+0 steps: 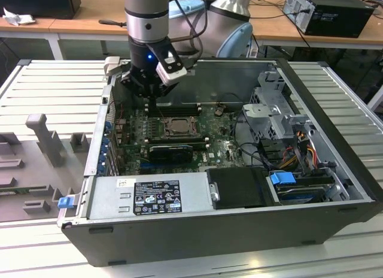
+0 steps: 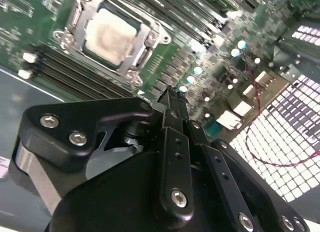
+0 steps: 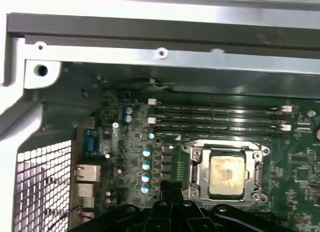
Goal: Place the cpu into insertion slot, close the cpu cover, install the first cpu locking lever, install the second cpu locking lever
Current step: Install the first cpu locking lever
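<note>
Currently I am seeing the end effector (image 1: 150,103) hanging clenched, fingertips pressed together with nothing between them, over the green circuit board (image 1: 224,147), near the insertion slot (image 1: 176,127) on its far side and toward the exterior view's left. The cpu (image 3: 227,174) is sitting flat in that slot, its pale top showing through the cut-out of the cpu cover (image 3: 199,168), which is lying down around it. Long memory slots (image 3: 215,119) are running just beyond the slot. The open computer case (image 1: 179,233) is resting on the counter (image 1: 48,80)
</note>
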Available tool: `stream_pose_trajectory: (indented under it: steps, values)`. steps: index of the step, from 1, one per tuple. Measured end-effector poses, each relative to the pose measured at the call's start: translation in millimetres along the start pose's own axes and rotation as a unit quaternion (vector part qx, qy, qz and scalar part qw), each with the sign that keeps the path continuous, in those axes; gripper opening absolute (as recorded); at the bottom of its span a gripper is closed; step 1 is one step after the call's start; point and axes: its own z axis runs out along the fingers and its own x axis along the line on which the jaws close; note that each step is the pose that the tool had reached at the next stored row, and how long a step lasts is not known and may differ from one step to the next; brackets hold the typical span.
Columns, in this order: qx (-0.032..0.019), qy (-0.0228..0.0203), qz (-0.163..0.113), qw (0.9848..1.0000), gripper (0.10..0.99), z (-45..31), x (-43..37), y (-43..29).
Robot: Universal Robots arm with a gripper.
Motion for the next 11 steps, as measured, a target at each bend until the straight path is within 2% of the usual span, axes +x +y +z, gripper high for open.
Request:
stream_pose_trajectory:
  steps: [3, 7, 11]
  values:
    - [0.0000, 0.0000, 0.000, 1.0000, 0.106, 3.0, 9.5, 4.8]
    - [-0.0001, 0.0000, 0.000, 1.0000, 0.106, 4.9, 10.8, 9.7]
    - [-0.0002, 0.0000, 0.000, 1.0000, 0.106, 7.1, 10.4, 21.1]
